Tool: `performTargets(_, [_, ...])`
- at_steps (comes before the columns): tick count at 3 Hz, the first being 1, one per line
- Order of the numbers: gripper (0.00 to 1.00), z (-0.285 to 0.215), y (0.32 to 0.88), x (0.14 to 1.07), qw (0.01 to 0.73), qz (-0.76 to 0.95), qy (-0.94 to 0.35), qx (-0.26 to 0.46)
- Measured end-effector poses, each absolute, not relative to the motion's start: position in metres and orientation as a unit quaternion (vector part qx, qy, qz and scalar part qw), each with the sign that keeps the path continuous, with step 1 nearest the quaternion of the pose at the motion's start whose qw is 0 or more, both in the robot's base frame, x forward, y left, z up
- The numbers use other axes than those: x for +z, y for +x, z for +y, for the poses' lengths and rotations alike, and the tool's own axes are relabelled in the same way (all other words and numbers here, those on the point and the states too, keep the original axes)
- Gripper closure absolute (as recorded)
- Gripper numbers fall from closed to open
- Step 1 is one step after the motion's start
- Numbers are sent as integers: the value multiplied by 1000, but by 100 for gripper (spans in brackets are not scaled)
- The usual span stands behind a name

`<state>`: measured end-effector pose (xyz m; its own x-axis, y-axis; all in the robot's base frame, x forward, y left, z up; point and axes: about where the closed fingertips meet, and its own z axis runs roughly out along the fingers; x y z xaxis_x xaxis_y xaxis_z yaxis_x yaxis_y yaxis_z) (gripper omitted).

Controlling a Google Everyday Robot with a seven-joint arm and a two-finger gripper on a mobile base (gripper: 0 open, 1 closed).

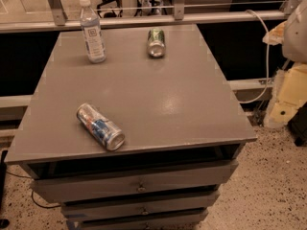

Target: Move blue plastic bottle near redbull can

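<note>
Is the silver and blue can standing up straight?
No, the redbull can lies on its side near the front of the grey cabinet top; the gripper is partly in view.

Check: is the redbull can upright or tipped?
Tipped. The redbull can lies on its side at the front left of the table, metal end toward the camera. The gripper is partly in view.

The grey tabletop [158,95] bears a clear bluish plastic bottle [92,32] upright at the far-left corner, a green-silver can [156,42] lying near the far edge, and a slim silver-blue can [100,126] (on its side) near the front-left corner; the claw is partly in view.
</note>
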<state>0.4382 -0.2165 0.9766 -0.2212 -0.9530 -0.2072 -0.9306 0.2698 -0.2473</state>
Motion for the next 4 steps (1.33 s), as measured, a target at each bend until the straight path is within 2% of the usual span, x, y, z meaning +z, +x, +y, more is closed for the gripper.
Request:
performTargets(1, [0, -216, 438, 977, 160, 781, -603, -35])
performTargets(2, [0, -191, 462, 965, 199, 779, -594, -7])
performTargets(4, [0, -64, 585, 940, 355, 742, -555, 124])
